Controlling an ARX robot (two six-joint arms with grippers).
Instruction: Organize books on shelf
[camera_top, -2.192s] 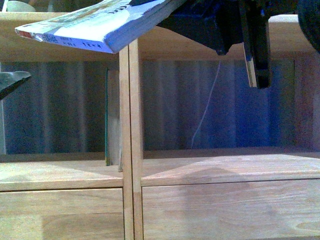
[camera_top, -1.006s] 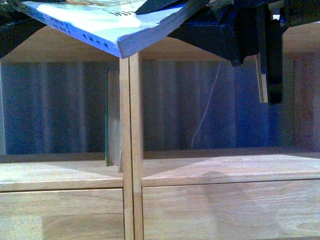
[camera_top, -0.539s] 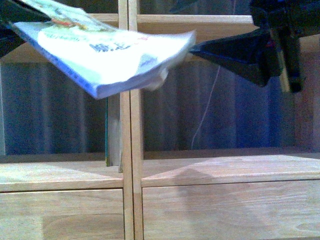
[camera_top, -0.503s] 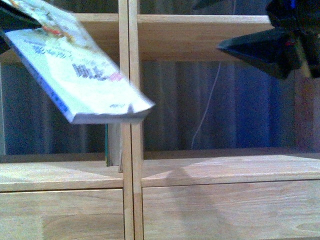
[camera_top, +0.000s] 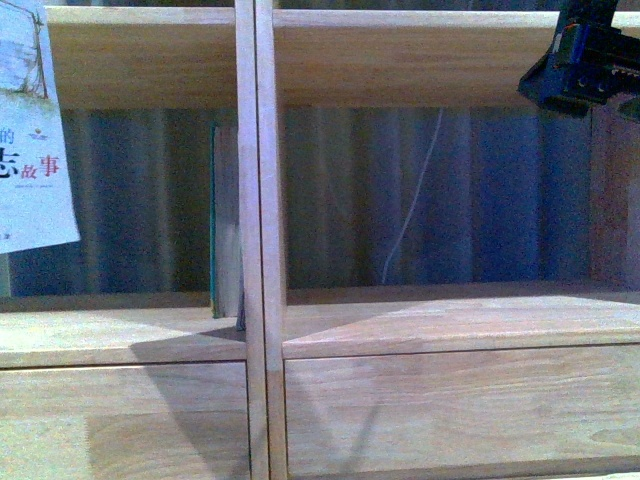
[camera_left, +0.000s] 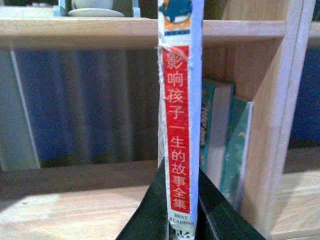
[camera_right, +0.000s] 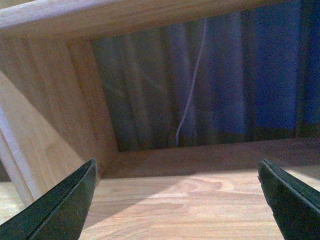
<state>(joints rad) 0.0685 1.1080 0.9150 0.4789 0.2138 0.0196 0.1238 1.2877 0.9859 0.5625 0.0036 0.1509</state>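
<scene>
Our left claw (camera_left: 180, 210) pinches the paperback (camera_left: 179, 125) upright, left of the shelved teal-edged book (camera_top: 213, 220); our right claw (camera_right: 176, 167) gapes empty.

Red-spined paperback (camera_left: 179, 125) upright; teal-edged book (camera_top: 225, 220) against shelf divider (camera_top: 248, 200).

My left gripper (camera_left: 181, 167): two matte black fingers (camera_left: 145, 220), wedge-shaped, broadening toward the base. My right gripper (camera_right: 176, 162): two dark, flat fingers (camera_right: 60, 212) tapering to blunt points. My right arm (camera_top: 588, 62): angular black housing with a bluish sheen on its edges.
</scene>
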